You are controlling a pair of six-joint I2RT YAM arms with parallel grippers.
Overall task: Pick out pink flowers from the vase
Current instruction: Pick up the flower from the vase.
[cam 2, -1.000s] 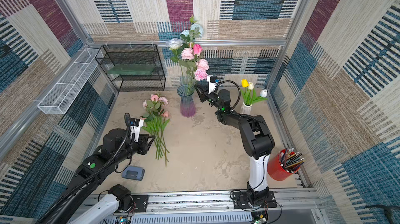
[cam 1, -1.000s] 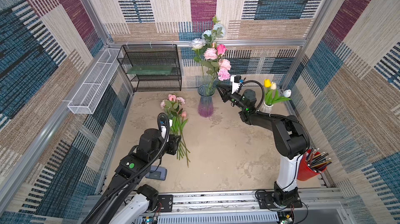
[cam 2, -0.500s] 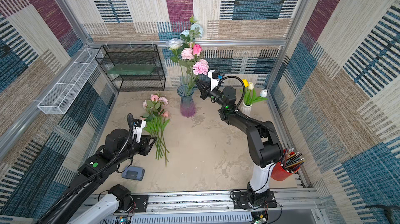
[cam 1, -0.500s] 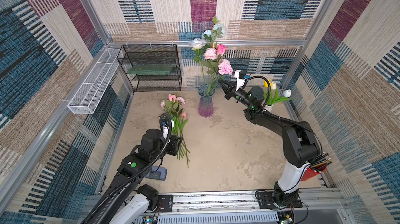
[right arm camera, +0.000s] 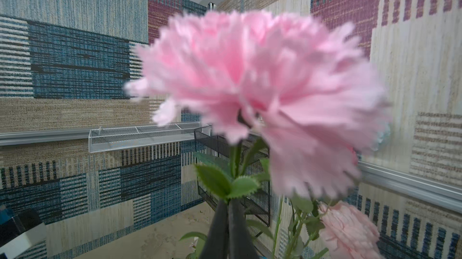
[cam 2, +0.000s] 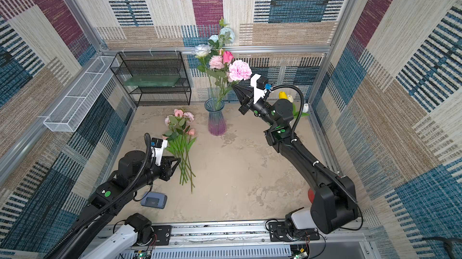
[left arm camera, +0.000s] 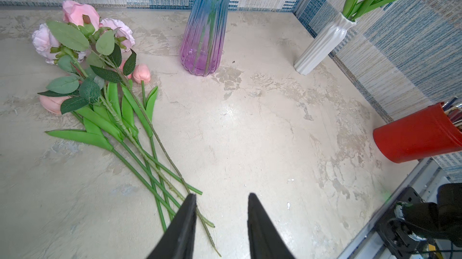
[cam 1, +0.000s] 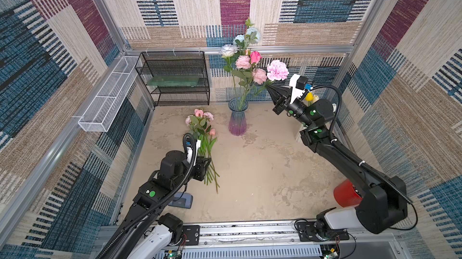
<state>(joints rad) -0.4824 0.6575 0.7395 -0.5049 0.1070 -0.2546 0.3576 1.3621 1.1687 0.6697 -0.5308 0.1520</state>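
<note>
Pinching the stem of the ruffled pink flower point(cam 1: 277, 70) just under its bloom, right hand point(cam 1: 268, 86) is up beside the vase point(cam 1: 237, 120); stem slants down toward its mouth. Left hand point(left arm camera: 220, 195) spread, empty, by pink flowers point(left arm camera: 80, 14) on worktop point(left arm camera: 250, 132).

Ruffled pink flower point(cam 1: 277, 70), stem in right claw point(cam 1: 269, 86), other pink blooms point(cam 1: 243, 62) in vase point(cam 1: 237, 122), pink bunch point(cam 1: 203, 116) flat on tabletop point(cam 1: 262, 170)

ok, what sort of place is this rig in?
Looks like a staged robot test cell, not a real room: aluminium framing holds patterned carpet-like wall panels, a mounting rail runs along the front, and the vase stands as a prop.
</note>
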